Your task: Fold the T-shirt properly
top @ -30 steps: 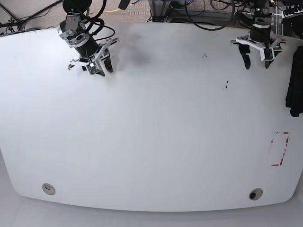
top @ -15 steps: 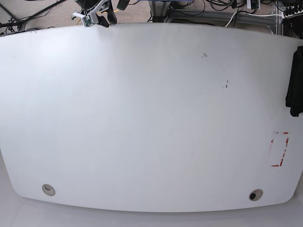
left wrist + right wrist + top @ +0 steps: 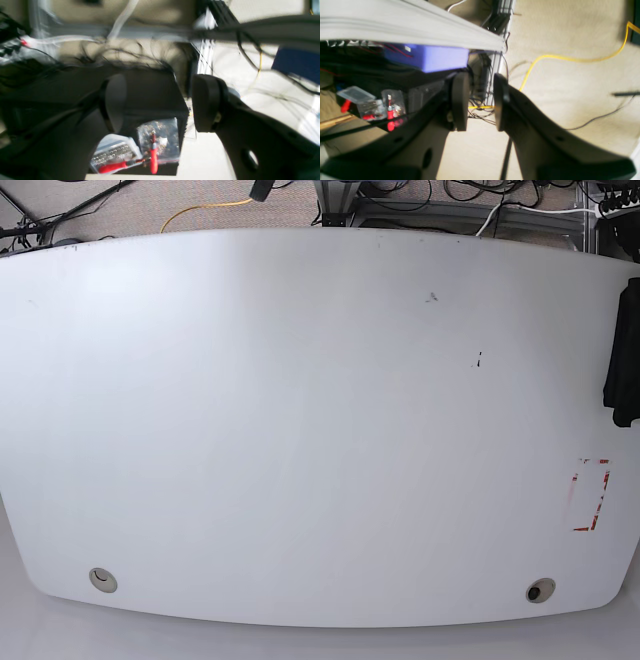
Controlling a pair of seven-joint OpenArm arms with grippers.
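The black T-shirt [image 3: 622,360] lies at the right edge of the white table [image 3: 300,430], toward the far side, partly cut off by the edge of the base view. What shows is a narrow, dark, matte strip of cloth, longer from far to near than across, with a rounded near end. Its fold layers are hard to tell.

The black T-shirt [image 3: 622,355] is cut off by the base view's right edge, its right side out of frame. Motion blurs the cables [image 3: 140,53] in the left wrist view; the blue box's [image 3: 445,58] top hides behind a pale beam [image 3: 420,27].
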